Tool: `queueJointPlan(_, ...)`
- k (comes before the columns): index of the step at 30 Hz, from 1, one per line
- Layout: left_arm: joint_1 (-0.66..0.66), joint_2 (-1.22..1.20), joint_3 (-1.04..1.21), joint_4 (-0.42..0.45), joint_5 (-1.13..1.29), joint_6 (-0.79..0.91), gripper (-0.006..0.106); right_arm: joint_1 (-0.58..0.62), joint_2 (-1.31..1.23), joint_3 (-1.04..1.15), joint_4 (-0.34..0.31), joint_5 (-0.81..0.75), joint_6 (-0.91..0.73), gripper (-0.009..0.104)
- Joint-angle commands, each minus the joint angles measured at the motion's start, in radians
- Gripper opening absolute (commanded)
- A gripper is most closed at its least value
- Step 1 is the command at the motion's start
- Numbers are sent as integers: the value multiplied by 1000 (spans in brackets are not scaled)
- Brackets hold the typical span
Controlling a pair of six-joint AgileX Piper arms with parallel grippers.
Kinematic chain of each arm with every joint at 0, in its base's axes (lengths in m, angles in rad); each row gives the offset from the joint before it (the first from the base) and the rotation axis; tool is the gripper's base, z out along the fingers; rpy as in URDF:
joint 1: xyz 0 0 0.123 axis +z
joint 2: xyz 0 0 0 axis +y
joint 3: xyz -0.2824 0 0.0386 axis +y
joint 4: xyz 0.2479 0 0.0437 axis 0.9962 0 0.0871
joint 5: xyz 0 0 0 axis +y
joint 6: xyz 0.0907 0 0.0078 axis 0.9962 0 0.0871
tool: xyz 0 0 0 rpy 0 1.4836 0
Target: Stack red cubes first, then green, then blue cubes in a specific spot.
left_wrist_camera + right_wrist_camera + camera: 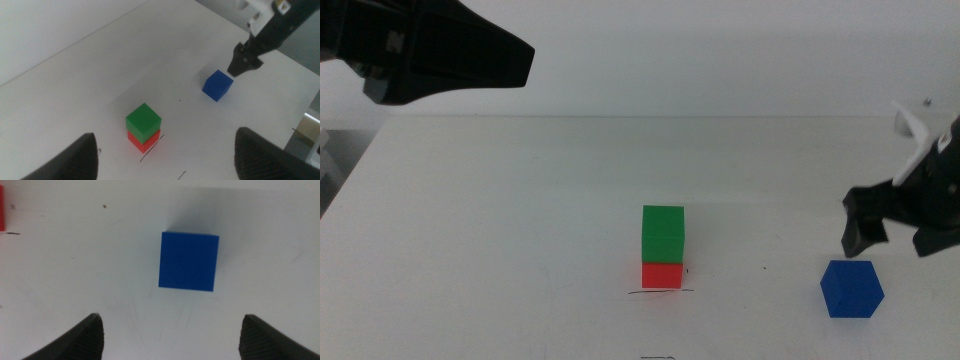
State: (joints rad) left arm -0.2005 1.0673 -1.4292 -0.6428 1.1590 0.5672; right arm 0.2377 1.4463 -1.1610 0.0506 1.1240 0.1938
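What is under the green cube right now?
The green cube sits squarely on the red cube, which rests on the table just behind the black pen line. The red cube's top face is covered, so unseen.

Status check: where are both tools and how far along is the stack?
Right tool open above blue cube. Left tool open, raised, waiting. Green cube on red cube at line. Nothing blocking.

Count: three cubes total. One red cube (pixel 662 275), one green cube (pixel 663 234), one blue cube (pixel 851 289). One black pen line (pixel 660 292). Two grippers: left gripper (pixel 165 160), right gripper (pixel 900 228). One table (pixel 500 220).
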Motion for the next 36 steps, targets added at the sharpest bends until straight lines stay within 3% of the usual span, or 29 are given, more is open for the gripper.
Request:
queueJointPlan(1,2,-13,-21,-49,-46,-3,93,2,-27,29,-13,-99,-10,71)
queueJointPlan(11,2,-13,-21,-49,-46,-3,93,2,121,63,-71,-174,103,71)
queueJointPlan(28,2,-13,-21,-48,-46,-3,93,2,254,63,-105,-255,103,69)
queueJointPlan(31,2,-13,-21,-48,-46,-3,93,2,254,63,-118,-258,103,53)
queueJointPlan(36,2,-13,-21,-48,-46,-3,93,2,254,63,-120,-256,99,4)
